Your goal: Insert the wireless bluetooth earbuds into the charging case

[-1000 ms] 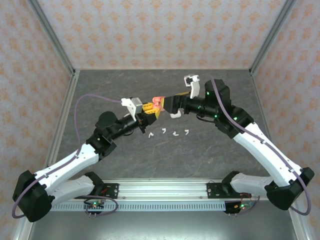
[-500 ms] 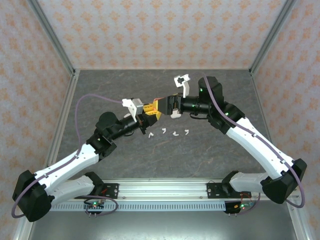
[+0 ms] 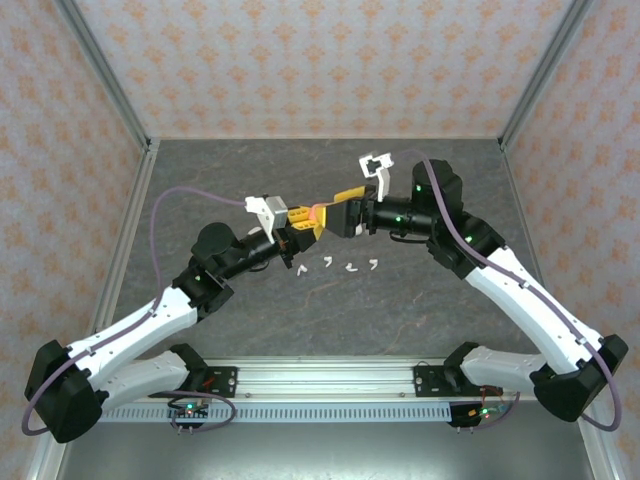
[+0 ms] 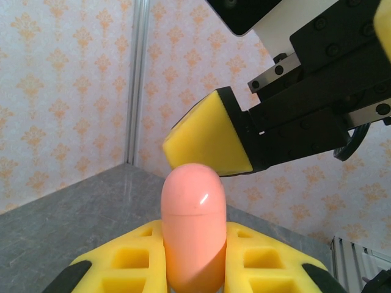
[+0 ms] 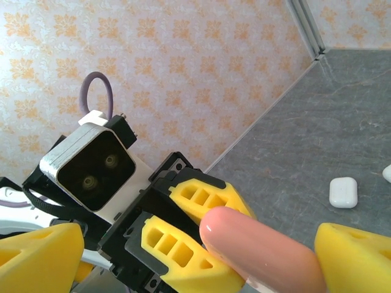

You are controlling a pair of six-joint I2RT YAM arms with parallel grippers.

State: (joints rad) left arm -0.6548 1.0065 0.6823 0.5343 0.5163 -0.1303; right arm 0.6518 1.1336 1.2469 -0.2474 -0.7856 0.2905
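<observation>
A closed salmon-pink charging case (image 4: 192, 226) stands upright between the yellow pads of my left gripper (image 4: 192, 247), which is shut on its lower half. From above, the case (image 3: 318, 211) sticks out of the left gripper (image 3: 303, 222) above mid-table. My right gripper (image 3: 338, 207) faces it, open, with one yellow finger (image 4: 208, 137) just above the case's rounded top. In the right wrist view the case (image 5: 263, 250) points in between the right gripper's (image 5: 201, 253) wide-spread fingers. Several white earbuds (image 3: 327, 262) lie in a row on the table below both grippers.
A white case (image 5: 343, 191) lies on the grey table near the earbuds. Aluminium frame posts (image 3: 110, 90) and patterned walls enclose the table. The left arm's purple cable (image 3: 190, 192) loops over the table's left side.
The right wrist has swung and turned, and its fingers have come round to either side of the pink case's top. The left arm and the earbuds have stayed put.
</observation>
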